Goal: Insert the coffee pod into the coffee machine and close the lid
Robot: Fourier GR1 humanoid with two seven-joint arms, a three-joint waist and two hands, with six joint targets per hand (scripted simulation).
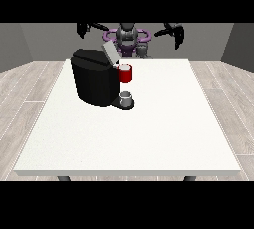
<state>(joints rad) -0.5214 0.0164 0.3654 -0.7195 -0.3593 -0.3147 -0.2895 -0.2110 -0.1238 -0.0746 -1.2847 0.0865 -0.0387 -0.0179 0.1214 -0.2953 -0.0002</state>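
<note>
**Hands raised, grey thing at the machine's base**

Here the hand (85,28) at the view's left is held up beside the robot's (127,37) head, well above the bench (149,134) and out to the side, its arm lifted and bent outward. Its dark fingers spread apart and hold nothing. The hand (174,30) at the view's right mirrors that pose: arm raised and flung outward, hand level with the robot's head, fingers hanging downward at the outer end and splayed, also with nothing in them. Both hands are well apart from everything on the bench.

Between them the robot's grey torso sits behind the bench's far edge, with a purple ring around its shoulders.

Below and towards the camera stands the machine (94,82), a black block on the bench's far left part. Its lid (111,52) is tilted up, a pale flap leaning back at the top. A red thing at the machine (126,73) sits just under the lid on the side facing the view's right. Lower down, a small grey thing (126,95) rests on the machine's dark base, directly beneath the red thing; I cannot tell whether it is the pod.
</note>
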